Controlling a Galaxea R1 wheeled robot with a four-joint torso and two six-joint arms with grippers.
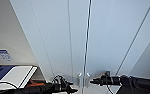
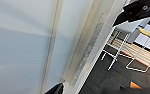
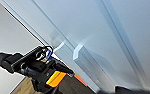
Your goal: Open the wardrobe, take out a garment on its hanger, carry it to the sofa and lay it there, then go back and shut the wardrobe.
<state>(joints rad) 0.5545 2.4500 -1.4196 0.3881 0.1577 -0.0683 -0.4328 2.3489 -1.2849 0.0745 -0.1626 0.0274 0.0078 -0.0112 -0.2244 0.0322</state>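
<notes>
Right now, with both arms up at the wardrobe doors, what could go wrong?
1. The right hand and left hand flank the two handles, which sit close together; reaching for one could knock the other arm.
2. The wardrobe doors look shut, with a thin seam. A door swinging out may strike an arm held this close.

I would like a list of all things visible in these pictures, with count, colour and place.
wardrobe: one, white, directly in front, both doors shut.
handles: two, white, either side of the door seam, low in the head view.
chair frame: one, white metal legs, on the dark floor beside the wardrobe.
left hand: one, black, low before the left door.
right hand: one, black, close to the right handle, not touching it as far as I can see.
</notes>
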